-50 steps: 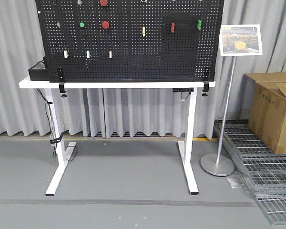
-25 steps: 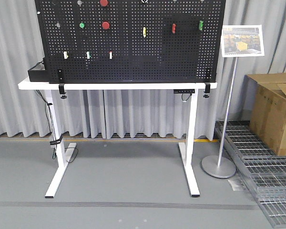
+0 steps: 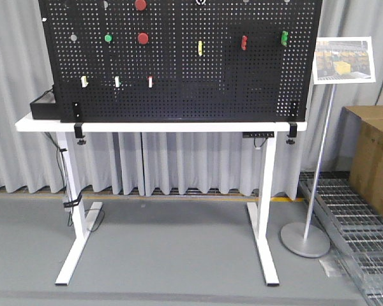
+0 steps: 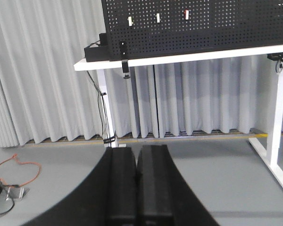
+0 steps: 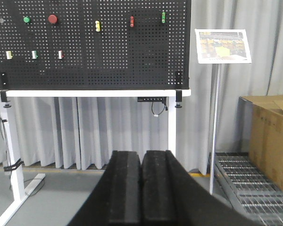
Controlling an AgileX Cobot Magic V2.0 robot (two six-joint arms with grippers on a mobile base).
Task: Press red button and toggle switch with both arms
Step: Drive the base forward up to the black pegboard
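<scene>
The setup contains one pegboard (image 3: 179,95) on one white surface (image 3: 179,126). The board carries:
- two red round buttons, an upper button (image 3: 140,4) and a lower button (image 3: 143,38)
- one green round button (image 3: 108,37)
- one toggle switch (image 3: 201,2)
- three upper-row elongated switches: yellow switch (image 3: 200,47), red switch (image 3: 244,43), green switch (image 3: 284,38)
- three lower-row small switches (image 3: 117,81)

Also present: two black clamps (image 3: 78,131), one sign stand (image 3: 325,159), one cardboard box (image 3: 376,159).
</scene>
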